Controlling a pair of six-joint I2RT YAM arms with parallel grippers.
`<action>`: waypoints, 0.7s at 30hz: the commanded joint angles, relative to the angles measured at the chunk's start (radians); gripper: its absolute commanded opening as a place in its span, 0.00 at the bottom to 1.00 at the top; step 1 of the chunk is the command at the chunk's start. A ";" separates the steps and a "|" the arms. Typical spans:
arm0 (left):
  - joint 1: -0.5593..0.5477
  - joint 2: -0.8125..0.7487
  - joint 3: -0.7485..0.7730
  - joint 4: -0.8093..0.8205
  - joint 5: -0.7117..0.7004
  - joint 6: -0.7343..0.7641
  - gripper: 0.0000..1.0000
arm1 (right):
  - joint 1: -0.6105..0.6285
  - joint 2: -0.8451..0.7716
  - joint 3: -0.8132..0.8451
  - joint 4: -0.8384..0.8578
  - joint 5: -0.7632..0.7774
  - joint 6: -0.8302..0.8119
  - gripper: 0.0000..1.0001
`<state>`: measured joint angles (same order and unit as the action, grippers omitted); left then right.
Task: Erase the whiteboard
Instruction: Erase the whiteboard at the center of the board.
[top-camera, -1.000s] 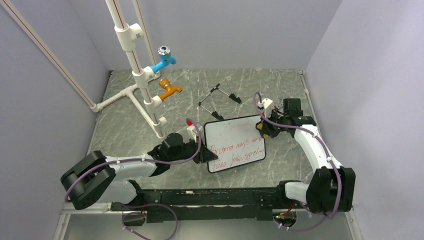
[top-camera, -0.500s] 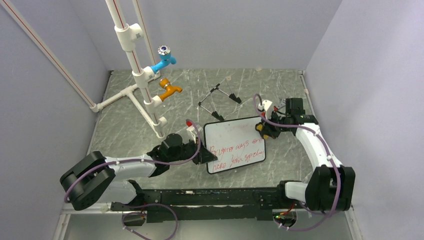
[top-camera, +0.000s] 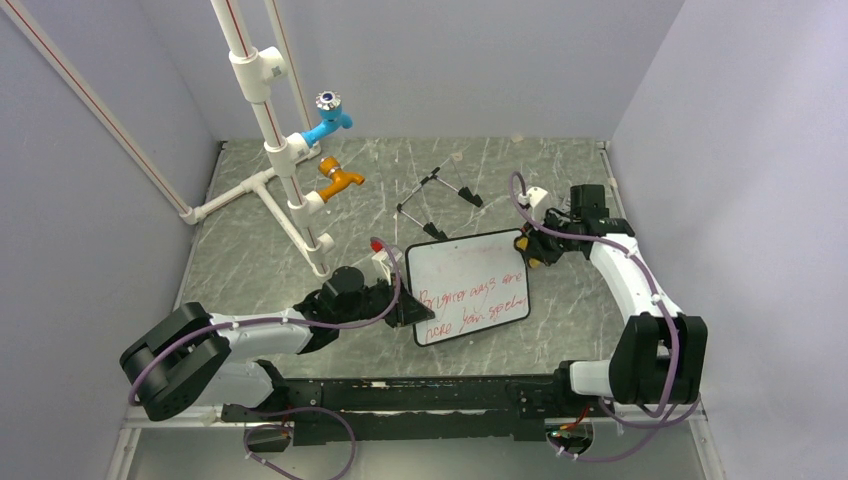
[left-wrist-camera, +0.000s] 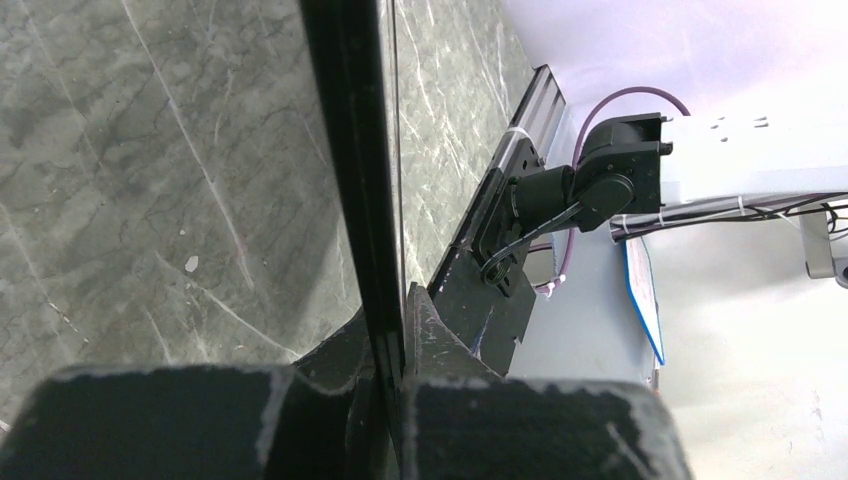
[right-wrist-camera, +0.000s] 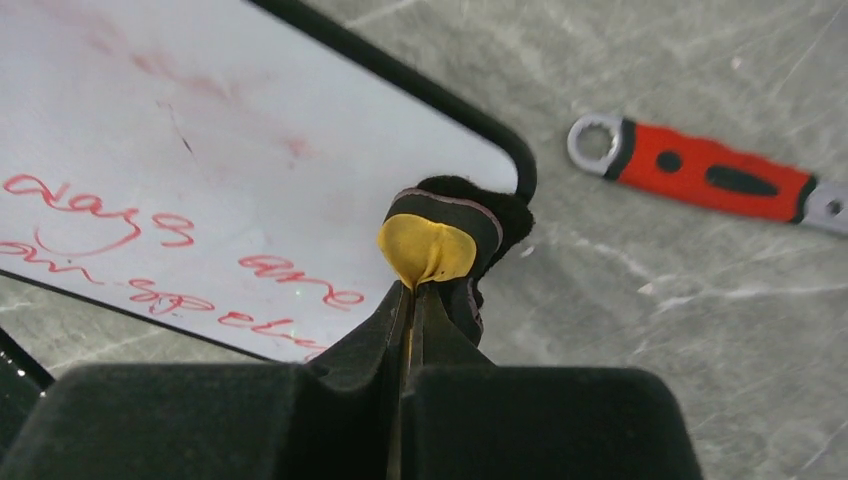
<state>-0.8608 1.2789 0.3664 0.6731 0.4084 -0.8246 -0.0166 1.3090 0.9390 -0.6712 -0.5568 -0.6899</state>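
The right fingers (right-wrist-camera: 372, 335) were pinched fully shut on a little yellow-and-black eraser (right-wrist-camera: 428, 248). It was parked right at the rounded far-right corner of the whiteboard (top-camera: 468, 288), overlapping the black frame there. The left fingers (left-wrist-camera: 440, 345) were clamped tight on the board's left edge, and from the left wrist view the thin frame was seen edge-on between them. So the board was gripped on one side and met by the eraser at the opposite far corner. It was roughly mid-worktop between the two arms, turned slightly askew. It was lifted a bit, not lying on the worktop. The far half of the board looked wiped, with only faint pinkish smears left. Two lines of red handwriting were there to be read across the near half. Just beside the eraser corner, a red-handled tool (right-wrist-camera: 700, 178) with a ring end was lying on the grey marbled worktop (top-camera: 250, 260). Behind the board a black wire stand (top-camera: 435, 200) was lying apart from it. Off at the far left a white pipe frame (top-camera: 270, 150) was standing, fitted with a blue tap (top-camera: 328, 120) and an orange tap (top-camera: 340, 180).
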 joint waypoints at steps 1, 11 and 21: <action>-0.015 -0.032 0.020 0.143 0.096 0.046 0.00 | 0.080 -0.018 0.066 0.039 -0.074 -0.008 0.00; -0.013 -0.043 0.019 0.125 0.096 0.060 0.00 | 0.234 -0.165 -0.102 -0.077 -0.061 -0.105 0.00; -0.011 -0.051 0.015 0.131 0.100 0.057 0.00 | 0.046 -0.065 -0.042 0.078 0.068 0.005 0.00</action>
<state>-0.8623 1.2789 0.3664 0.6678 0.4305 -0.8104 0.0742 1.1786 0.8276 -0.7158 -0.5877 -0.7303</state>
